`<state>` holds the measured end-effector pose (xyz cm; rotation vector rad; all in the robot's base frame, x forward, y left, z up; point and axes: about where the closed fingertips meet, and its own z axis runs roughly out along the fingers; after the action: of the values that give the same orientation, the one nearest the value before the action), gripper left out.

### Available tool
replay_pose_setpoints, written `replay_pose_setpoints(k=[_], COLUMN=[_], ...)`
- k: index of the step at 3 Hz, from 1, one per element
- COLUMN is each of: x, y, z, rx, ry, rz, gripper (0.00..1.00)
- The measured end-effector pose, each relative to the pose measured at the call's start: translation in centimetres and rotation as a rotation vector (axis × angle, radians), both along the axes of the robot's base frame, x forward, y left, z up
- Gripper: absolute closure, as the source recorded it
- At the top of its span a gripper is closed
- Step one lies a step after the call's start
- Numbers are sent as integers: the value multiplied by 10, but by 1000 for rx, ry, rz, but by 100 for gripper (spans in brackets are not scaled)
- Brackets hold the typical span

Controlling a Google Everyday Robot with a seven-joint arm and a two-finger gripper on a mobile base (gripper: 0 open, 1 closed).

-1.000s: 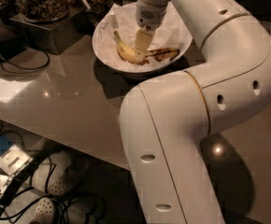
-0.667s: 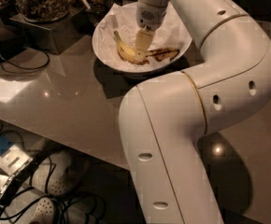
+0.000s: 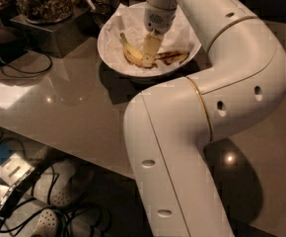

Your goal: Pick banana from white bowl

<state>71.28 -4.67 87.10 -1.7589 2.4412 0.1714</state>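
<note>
The banana (image 3: 129, 52) lies in the white bowl (image 3: 108, 58) at the top centre, on crumpled white paper. Its yellow end points left and up, and its dark brown streaked end (image 3: 173, 57) points right. My gripper (image 3: 149, 59) reaches straight down into the bowl from above and sits on the banana's middle, hiding that part. The banana still rests on the paper.
A glass jar of nuts (image 3: 42, 1) stands on a metal box (image 3: 49, 31) left of the bowl, and a black cable (image 3: 27, 68) lies nearby. My white arm (image 3: 207, 107) covers the grey table's (image 3: 74, 102) right half. Shoes and cables (image 3: 59, 191) lie on the floor below its front edge.
</note>
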Motion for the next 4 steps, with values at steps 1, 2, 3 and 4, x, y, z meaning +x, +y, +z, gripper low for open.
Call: replay_pose_setpoints(k=[1,2,3,4], x=[1,1,2,3], y=[0,2,5,7], z=[-4,-7,-11,-13], rx=[-3,-6,-8,-10], ry=[7,14,20,24], rz=[4,9,16,21], gripper=[45,45,46,47])
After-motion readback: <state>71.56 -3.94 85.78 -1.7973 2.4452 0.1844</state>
